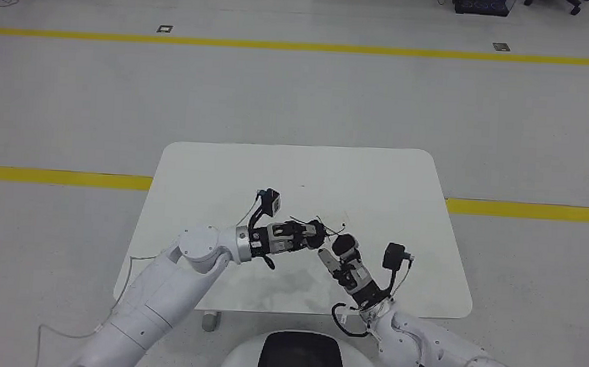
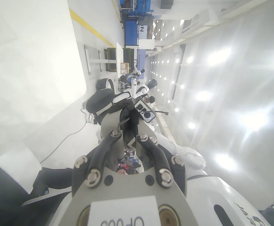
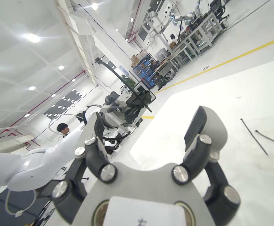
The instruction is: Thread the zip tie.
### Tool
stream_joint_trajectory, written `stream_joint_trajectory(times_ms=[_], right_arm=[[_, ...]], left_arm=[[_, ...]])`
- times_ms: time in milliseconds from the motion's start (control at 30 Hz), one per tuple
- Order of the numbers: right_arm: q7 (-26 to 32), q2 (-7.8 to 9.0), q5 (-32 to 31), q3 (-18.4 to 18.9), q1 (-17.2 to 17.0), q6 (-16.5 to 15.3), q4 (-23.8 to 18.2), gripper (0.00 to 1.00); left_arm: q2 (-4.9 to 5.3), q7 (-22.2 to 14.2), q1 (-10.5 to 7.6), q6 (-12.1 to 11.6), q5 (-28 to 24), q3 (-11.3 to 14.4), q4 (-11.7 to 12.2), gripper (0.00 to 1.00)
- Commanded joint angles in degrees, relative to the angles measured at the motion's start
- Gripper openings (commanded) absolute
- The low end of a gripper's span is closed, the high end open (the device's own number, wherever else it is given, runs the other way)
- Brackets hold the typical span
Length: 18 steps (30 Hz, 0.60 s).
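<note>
I'm pinching the zip tie (image 3: 116,75) in my left gripper (image 1: 310,232) above the table (image 1: 375,183), toward 6 o'clock; my right gripper (image 3: 148,116) — at its 4 o'clock — is gaping wide. Tie seems light, springy, slick; I'm favouring its tip.

white table (image 1: 375,178), two black zip ties (image 3: 254,137) on it

left hand (image 2: 126,123) pinched closed; right hand (image 3: 148,116) spread wide beside it
</note>
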Motion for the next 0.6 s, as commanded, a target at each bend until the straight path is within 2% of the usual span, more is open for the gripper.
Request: stream_joint_trajectory(times_ms=[0,133,267,400,567], right_arm=[[3.13,1.13,3.94,0.26,0.22,0.00,-1.80,1.00],[10.05,3.40,11.70,2.29,0.38,0.00,-5.06,1.00],[17.10,4.66,18.38,6.08,-0.54,0.00,-7.23,1.00],[24.09,5.08,22.53,11.38,-2.78,0.00,-8.14,1.00],[30.63,4.61,23.60,17.68,-6.44,0.00,-8.72,1.00]], left_arm=[[0.00,-1.07,-0.26,0.22,-1.30,0.09,0.49,0.00],[-0.04,-3.05,-0.90,0.59,-3.50,0.50,1.60,0.00],[0.02,-3.94,-1.28,0.52,-4.78,0.52,2.48,0.00],[0.17,-4.20,-1.42,0.35,-5.37,0.31,2.94,0.00],[0.27,-3.65,-1.44,0.18,-6.26,0.13,3.04,0.00]])
